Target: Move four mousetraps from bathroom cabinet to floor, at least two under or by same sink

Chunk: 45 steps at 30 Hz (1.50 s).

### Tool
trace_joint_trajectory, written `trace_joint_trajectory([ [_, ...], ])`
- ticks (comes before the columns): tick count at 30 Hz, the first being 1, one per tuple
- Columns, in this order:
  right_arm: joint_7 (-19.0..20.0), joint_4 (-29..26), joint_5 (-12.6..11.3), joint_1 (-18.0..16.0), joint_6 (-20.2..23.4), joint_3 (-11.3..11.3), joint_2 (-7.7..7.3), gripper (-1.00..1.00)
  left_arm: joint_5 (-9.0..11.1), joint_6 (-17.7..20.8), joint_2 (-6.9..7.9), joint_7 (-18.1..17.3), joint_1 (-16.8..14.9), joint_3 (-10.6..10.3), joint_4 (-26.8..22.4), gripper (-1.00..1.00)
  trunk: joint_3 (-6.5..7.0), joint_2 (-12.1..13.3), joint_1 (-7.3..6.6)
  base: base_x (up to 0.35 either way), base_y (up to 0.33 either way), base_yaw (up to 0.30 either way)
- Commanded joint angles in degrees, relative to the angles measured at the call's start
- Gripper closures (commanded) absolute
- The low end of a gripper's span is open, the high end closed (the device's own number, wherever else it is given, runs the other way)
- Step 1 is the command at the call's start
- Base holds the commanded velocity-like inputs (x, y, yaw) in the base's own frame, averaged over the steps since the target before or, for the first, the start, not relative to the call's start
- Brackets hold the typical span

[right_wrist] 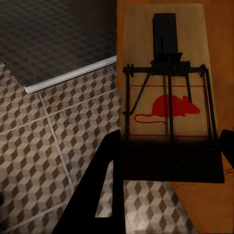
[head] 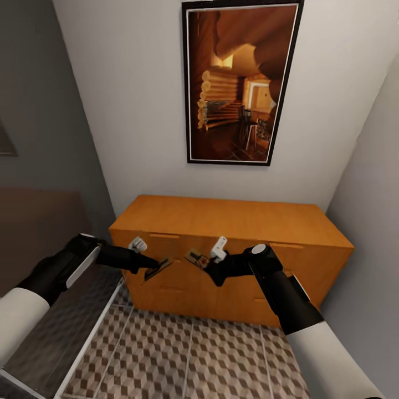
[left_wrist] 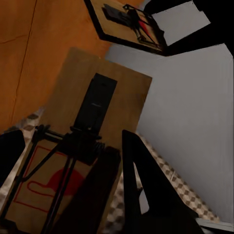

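The orange-brown cabinet (head: 233,221) stands against the white wall ahead. My left gripper (head: 157,271) is shut on a tan mousetrap (head: 160,268) and holds it in front of the cabinet's left drawers. In the left wrist view that mousetrap (left_wrist: 92,122) lies between the dark fingers (left_wrist: 146,190). My right gripper (head: 209,267) is shut on a second mousetrap (head: 197,259) close by. The right wrist view shows this board (right_wrist: 165,97) with its wire and red mouse mark above the cube-patterned bathroom floor (right_wrist: 48,146). The sink is out of view.
A framed picture (head: 241,83) hangs above the cabinet. A dark glass panel with a white bottom frame stands at the left. A grey wall (head: 371,221) closes the right side. Patterned floor (head: 188,354) spreads between me and the cabinet.
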Motion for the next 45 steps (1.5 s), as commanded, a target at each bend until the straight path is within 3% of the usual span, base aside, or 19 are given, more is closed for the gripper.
trace_joint_trajectory([
  [1, -0.2, -0.1, 0.3, 0.0, 0.4, 0.0, 0.04, 1.00, 0.6, 0.4, 0.53, 0.0, 0.2, -0.2, 0.0, 1.00, -0.07, -0.1, -0.03, -0.258, 0.000, 0.000],
  [7, -3.4, -0.1, 0.4, 0.0, 0.4, -0.1, -0.02, 1.00, 0.7, 0.2, 1.46, 0.0, 1.5, -0.1, -0.2, 1.00, -0.07, -0.1, -0.03, -0.077, 0.000, 0.000],
  [19, -4.8, -0.1, 0.6, 0.0, 0.4, -0.3, -0.04, 1.00, 0.6, 0.3, 1.33, 0.1, 2.3, -0.4, 0.1, 1.00, -0.07, -0.1, -0.03, -0.024, 0.000, 0.000],
  [28, -14.2, 0.3, 0.3, 0.4, 0.3, -0.4, 0.02, 1.00, 0.7, 0.3, 1.16, 1.9, 2.4, -0.4, 0.3, 1.00, -0.07, -0.1, -0.03, -0.297, 0.000, 0.000],
  [36, -16.8, 0.4, 0.2, 0.8, 0.2, -0.5, -0.02, 1.00, 0.9, 0.4, 0.76, 13.2, 3.1, -0.4, 0.3, 1.00, -0.07, -0.1, -0.03, -0.319, 0.000, 0.000],
  [39, -17.6, 0.4, 0.2, 0.9, 0.2, -0.7, -0.04, 1.00, 1.0, 0.4, -0.57, 18.8, 3.6, -0.4, 0.2, 1.00, -0.07, -0.1, -0.03, -0.154, 0.000, 0.000],
  [45, -23.7, 0.3, -0.6, 1.0, 0.1, -1.1, 0.18, 1.00, 1.0, 0.5, -4.13, 32.4, 4.4, -0.3, 0.1, 1.00, -0.07, -0.1, -0.03, -0.029, 0.000, 0.000],
])
